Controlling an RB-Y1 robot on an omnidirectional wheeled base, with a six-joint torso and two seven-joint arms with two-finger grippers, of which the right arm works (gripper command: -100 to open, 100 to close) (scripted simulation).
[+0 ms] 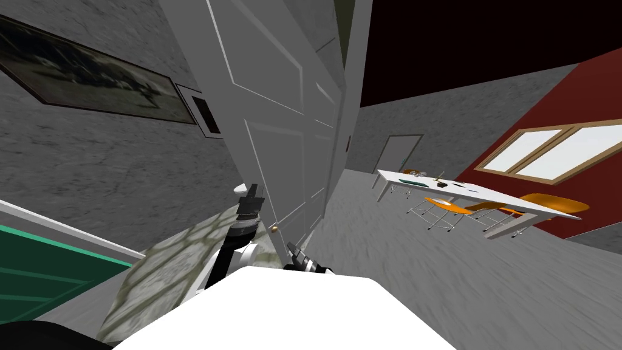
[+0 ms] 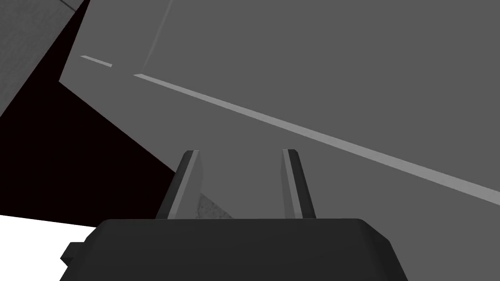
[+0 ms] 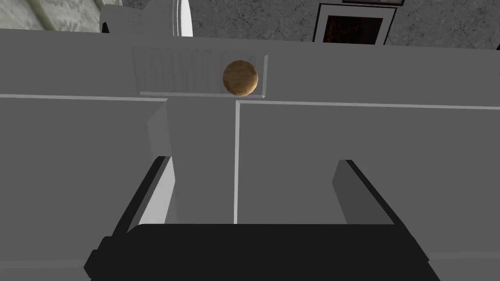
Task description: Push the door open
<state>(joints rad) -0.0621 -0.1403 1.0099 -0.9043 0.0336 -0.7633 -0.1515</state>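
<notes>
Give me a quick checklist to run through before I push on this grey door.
1. Grey panelled door off its latch: ok, it stands ajar.
2. Right claw empty: ok, fingers open.
3. Right claw facing the door: ok, the round brass knob lies ahead of its fingers.
4. Left claw empty: ok, fingers open, with a flat grey door panel ahead.
5. Either claw touching the door: cannot tell.
6. Space behind the door: cannot tell, the door hides it.
</notes>
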